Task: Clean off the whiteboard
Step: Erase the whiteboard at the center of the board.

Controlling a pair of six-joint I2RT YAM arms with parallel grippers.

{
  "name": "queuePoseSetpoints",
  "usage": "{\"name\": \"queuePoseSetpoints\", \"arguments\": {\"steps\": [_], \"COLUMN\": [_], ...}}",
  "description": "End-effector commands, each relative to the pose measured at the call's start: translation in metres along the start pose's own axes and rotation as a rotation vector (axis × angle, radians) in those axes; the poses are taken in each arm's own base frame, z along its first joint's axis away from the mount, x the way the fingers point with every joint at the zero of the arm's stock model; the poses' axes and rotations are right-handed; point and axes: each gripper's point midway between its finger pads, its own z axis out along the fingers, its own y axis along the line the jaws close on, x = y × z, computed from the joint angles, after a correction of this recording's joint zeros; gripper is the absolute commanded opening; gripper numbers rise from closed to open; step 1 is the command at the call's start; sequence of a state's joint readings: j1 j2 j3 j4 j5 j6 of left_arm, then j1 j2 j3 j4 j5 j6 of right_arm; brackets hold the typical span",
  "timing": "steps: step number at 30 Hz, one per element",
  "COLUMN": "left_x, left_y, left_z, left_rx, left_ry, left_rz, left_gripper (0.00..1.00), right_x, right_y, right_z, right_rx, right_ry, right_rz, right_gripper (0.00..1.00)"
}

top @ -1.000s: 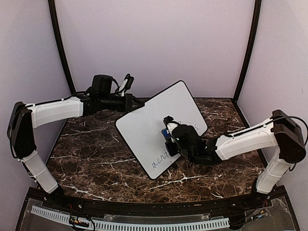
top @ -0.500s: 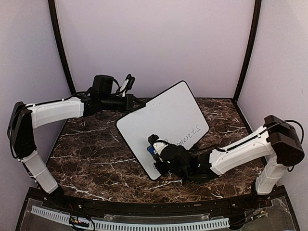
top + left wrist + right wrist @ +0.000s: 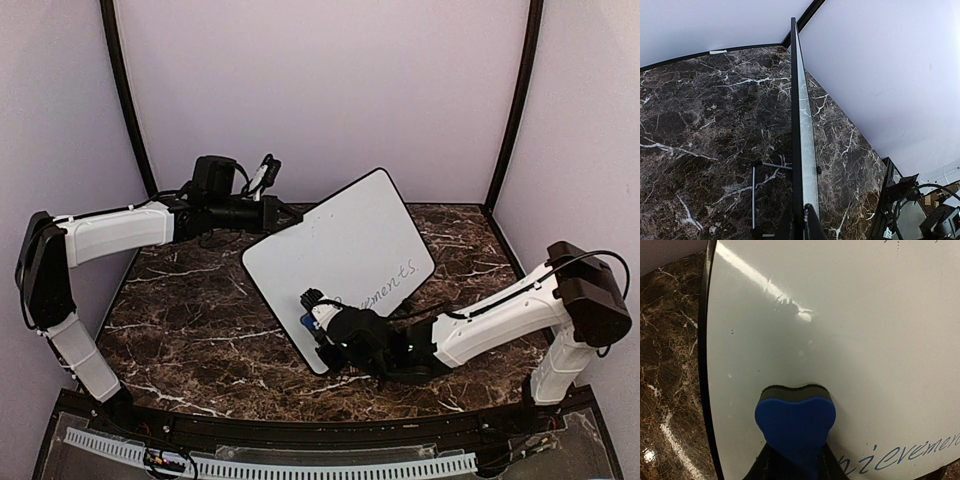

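where marble table (image 3: pixel 180 300) meets walls (image 3: pixel 320 90) | left end effector (image 3: pixel 290 214) clamps whiteboard (image 3: pixel 350 235) | right end effector (image 3: pixel 312 318) grips eraser (image 3: pixel 795 427)

The right tool (image 3: pixel 795 462) pinches a blue eraser (image 3: pixel 795 425) — its dark felt edge pressed flat against the whiteboard (image 3: pixel 850 340). Blue handwriting (image 3: pixel 905 454) runs off to the right; a dark marbled surface (image 3: pixel 665 365) shows on the left.

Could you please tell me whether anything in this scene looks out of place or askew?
The whiteboard stands tilted up rather than lying flat, its edge pinched by the left gripper, while the right gripper presses the blue eraser against it. Nothing looks damaged; some handwriting is unerased.
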State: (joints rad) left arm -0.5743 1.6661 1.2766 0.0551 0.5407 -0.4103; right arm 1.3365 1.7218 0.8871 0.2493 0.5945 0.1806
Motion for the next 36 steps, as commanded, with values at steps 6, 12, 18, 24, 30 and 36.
{"name": "queuePoseSetpoints", "arguments": {"steps": [6,12,18,24,30,36], "left_x": [0.036,0.037,0.037,0.037,0.037,0.037], "left_y": [-0.011,-0.010,-0.009,-0.008,-0.008,-0.008], "left_z": [0.011,0.012,0.012,0.012,0.012,0.012], "left_rx": [0.042,0.042,0.033,0.027,0.029,0.030], "left_ry": [0.122,0.124,0.122,0.121,0.121,0.121], "left_rz": [0.008,0.006,0.006,0.007,0.007,0.008], "left_gripper": [0.00,0.00,0.00,0.00,0.00,0.00], "right_x": [0.021,0.047,0.064,0.074,0.080,0.075], "right_y": [0.015,0.005,0.007,0.009,0.013,0.013], "right_z": [-0.005,-0.011,-0.015,-0.021,-0.026,-0.026], "right_rx": [-0.033,0.023,0.019,0.004,-0.023,-0.020], "right_ry": [0.124,0.233,0.300,0.355,0.390,0.385], "right_rz": [-0.017,-0.027,-0.055,-0.070,-0.068,-0.074], "right_gripper": [0.23,0.23,0.23,0.23,0.24,0.24]}}
